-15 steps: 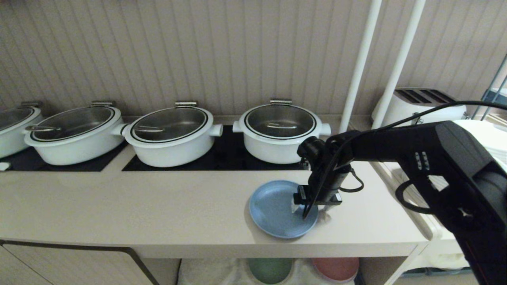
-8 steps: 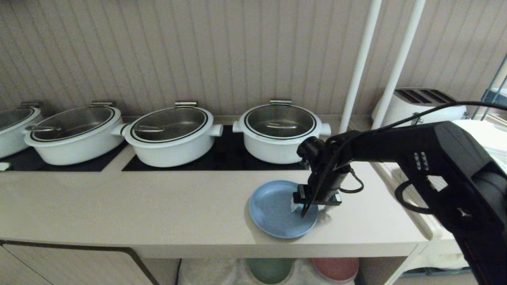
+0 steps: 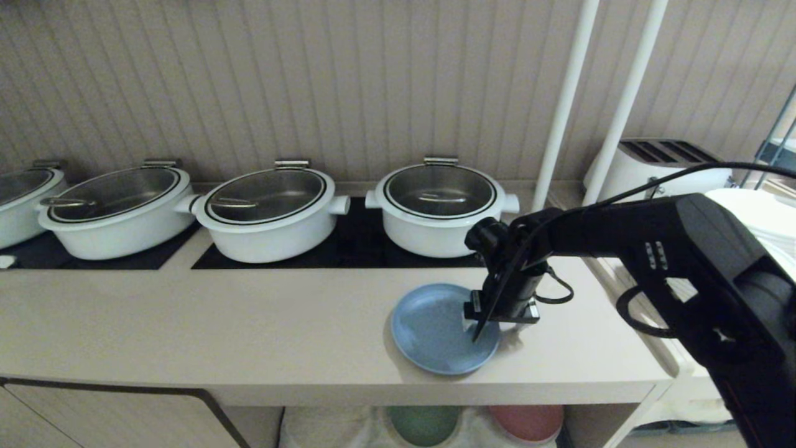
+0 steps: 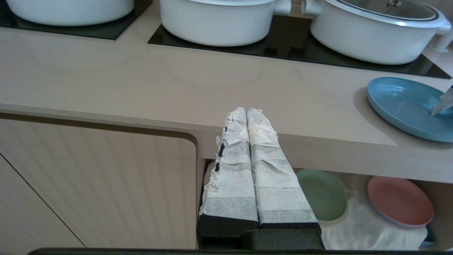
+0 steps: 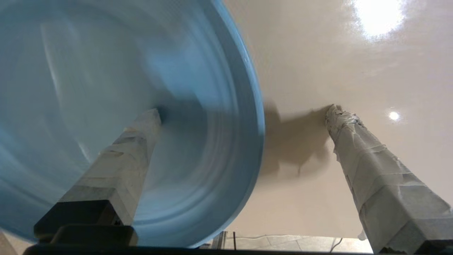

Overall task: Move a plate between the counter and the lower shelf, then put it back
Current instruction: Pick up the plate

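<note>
In the head view, the plate (image 3: 438, 330) lies flat on the counter (image 3: 249, 323) near its front edge; the right gripper (image 3: 491, 326) partly covers its right rim. Below, the lower shelf (image 3: 348, 429) is mostly cut off.

The left wrist view shows the left gripper (image 4: 246, 115) pressed closed, empty, before the counter edge.

The right wrist view shows the right gripper spread wide, straddling the rim: one finger (image 5: 139, 132) over the plate, the other over the counter.
</note>
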Available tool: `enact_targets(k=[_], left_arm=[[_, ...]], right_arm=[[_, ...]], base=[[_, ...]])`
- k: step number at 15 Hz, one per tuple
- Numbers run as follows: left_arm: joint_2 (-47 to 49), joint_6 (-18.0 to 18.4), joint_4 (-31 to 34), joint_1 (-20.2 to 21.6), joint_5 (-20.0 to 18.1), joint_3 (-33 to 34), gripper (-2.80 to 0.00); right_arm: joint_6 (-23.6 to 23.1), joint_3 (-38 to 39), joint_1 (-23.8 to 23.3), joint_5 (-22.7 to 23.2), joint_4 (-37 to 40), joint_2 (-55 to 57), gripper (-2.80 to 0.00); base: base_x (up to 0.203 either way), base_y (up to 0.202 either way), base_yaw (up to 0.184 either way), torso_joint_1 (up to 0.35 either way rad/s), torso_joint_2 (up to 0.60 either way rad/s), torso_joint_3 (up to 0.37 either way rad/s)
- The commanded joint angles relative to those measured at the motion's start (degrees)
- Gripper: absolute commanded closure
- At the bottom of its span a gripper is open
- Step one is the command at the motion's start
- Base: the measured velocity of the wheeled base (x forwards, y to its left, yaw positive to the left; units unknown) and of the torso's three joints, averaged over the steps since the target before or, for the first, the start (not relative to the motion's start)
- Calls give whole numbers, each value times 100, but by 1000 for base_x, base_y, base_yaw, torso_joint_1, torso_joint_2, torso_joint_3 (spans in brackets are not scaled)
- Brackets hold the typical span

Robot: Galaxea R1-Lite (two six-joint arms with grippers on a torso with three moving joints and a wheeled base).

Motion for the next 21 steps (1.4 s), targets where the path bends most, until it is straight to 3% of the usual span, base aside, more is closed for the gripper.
enact_targets(k=[1,21], left_arm=[[-2,-5,0,0,3,0,0],[-2,-5,0,0,3,-6,0]], right_arm=[[18,7,1,-3,24,49,-280],[62,7,1,-12,-70,102,-280]], base=[[0,0,0,0,0,0],[0,0,0,0,0,0]])
